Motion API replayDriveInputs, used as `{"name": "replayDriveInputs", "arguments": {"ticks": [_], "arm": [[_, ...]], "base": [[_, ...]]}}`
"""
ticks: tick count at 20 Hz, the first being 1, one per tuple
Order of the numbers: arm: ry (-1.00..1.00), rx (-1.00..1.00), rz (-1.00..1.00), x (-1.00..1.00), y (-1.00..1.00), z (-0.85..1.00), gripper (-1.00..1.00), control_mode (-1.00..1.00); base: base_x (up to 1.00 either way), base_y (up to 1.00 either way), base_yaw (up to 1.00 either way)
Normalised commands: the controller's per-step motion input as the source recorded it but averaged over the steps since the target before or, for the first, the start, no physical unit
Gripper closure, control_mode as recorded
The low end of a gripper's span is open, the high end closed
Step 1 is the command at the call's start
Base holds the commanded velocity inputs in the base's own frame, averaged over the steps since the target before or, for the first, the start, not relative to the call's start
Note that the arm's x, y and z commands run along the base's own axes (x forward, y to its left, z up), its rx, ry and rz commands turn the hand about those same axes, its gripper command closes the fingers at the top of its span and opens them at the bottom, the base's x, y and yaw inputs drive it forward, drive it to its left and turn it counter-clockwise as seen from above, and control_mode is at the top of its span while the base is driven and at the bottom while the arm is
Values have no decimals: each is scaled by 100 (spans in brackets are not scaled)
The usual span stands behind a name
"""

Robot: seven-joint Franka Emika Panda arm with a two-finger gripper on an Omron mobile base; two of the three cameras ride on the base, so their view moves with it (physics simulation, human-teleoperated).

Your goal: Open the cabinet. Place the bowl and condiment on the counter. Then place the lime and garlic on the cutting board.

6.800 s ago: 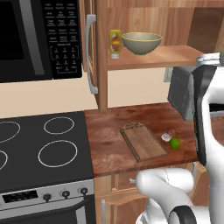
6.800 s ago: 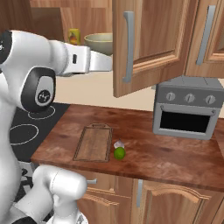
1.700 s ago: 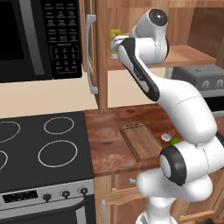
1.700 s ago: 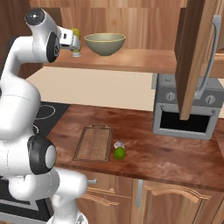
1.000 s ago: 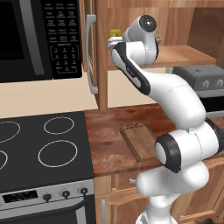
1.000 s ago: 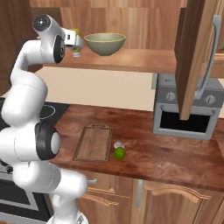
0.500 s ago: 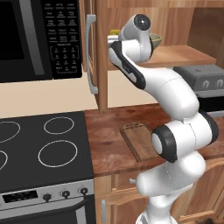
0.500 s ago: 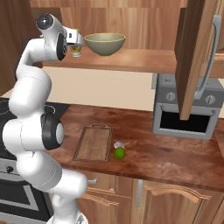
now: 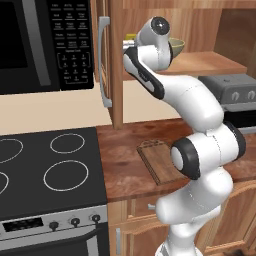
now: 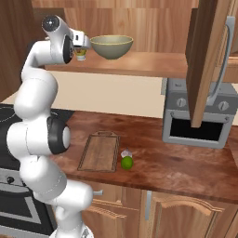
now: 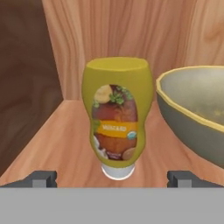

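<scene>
The cabinet stands open, its left door (image 9: 112, 65) and right door (image 10: 207, 56) swung out. On its shelf the yellow condiment (image 11: 116, 118) stands upright just left of the olive-beige bowl (image 11: 197, 109). My gripper (image 11: 113, 178) is open at shelf height, with one fingertip (image 11: 43, 178) on each side of the bottle's base and not touching it. From the right base view my gripper (image 10: 82, 46) covers most of the condiment (image 10: 81, 55) beside the bowl (image 10: 111, 46). Below, the cutting board (image 10: 100, 152) lies bare on the counter (image 10: 176, 162). The lime (image 10: 127, 162) and garlic (image 10: 125, 153) sit at the board's right edge.
A grey toaster oven (image 10: 197, 118) stands at the back right of the counter, under the open right door. The black stovetop (image 9: 50, 170) lies to the left, with the microwave (image 9: 40, 45) above it. The cabinet's side wall is close on the bottle's left.
Since the earliest frames the right door has swung wide and the arm has risen to the shelf. Over the last second the hand has edged closer to the condiment, jaws still open.
</scene>
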Motion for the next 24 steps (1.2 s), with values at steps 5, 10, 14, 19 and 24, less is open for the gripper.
{"name": "replayDriveInputs", "arguments": {"ticks": [5, 10, 14, 19, 24], "arm": [[0, 0, 0, 22, 0, -6, -100, -100], [0, 0, 0, 28, 0, -5, -100, -100], [0, 0, 0, 24, 0, -7, -100, -100], [0, 0, 0, 25, 0, -3, -100, -100], [0, 0, 0, 25, 0, -4, -100, -100]], "base": [[0, 0, 0], [0, 0, 0], [0, 0, 0], [0, 0, 0], [0, 0, 0]]}}
